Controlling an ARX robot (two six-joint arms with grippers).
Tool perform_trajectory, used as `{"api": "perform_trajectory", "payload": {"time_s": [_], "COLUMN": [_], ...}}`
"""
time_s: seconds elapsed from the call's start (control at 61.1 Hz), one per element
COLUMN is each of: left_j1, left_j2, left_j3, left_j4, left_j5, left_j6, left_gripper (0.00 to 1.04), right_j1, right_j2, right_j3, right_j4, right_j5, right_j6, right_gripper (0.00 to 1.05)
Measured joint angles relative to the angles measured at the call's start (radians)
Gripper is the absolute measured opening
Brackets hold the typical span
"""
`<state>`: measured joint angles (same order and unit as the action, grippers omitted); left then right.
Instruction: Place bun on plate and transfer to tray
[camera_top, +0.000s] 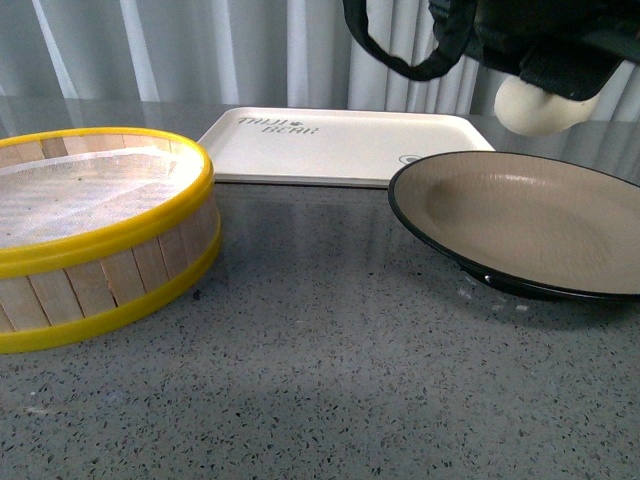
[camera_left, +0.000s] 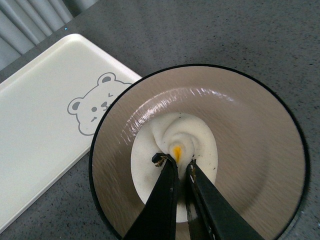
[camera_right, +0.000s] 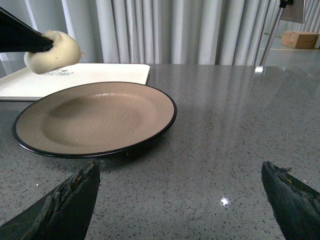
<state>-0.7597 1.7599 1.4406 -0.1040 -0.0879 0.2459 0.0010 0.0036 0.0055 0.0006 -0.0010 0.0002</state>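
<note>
While the left gripper (camera_left: 175, 162) is clamping the small white pleated steamed bun (camera_top: 540, 108) in the air over the wide beige black-rimmed plate (camera_top: 530, 215), the right gripper (camera_right: 179, 170) is hanging spread apart; setting it down and carrying the plate to the cream rectangular tray (camera_top: 340, 145) are lying ahead.

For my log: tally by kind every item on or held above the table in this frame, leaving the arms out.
bun: 1 (held above the plate)
plate: 1
tray: 1
steamer basket: 1
Total: 4
</note>
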Motion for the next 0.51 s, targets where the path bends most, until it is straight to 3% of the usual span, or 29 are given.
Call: {"api": "perform_trajectory", "payload": {"time_s": [0.507], "left_j1": [0.003], "left_j2": [0.209], "left_j3": [0.196], "left_j4": [-0.112], "left_j5": [0.022], "left_j6": [-0.012], "left_gripper": [0.04], "right_j1": [0.0], "right_j2": [0.0], "right_j3": [0.0], "right_j4": [0.0], "right_j5": [0.0], "right_j6": [0.0], "right_gripper": [0.96]}}
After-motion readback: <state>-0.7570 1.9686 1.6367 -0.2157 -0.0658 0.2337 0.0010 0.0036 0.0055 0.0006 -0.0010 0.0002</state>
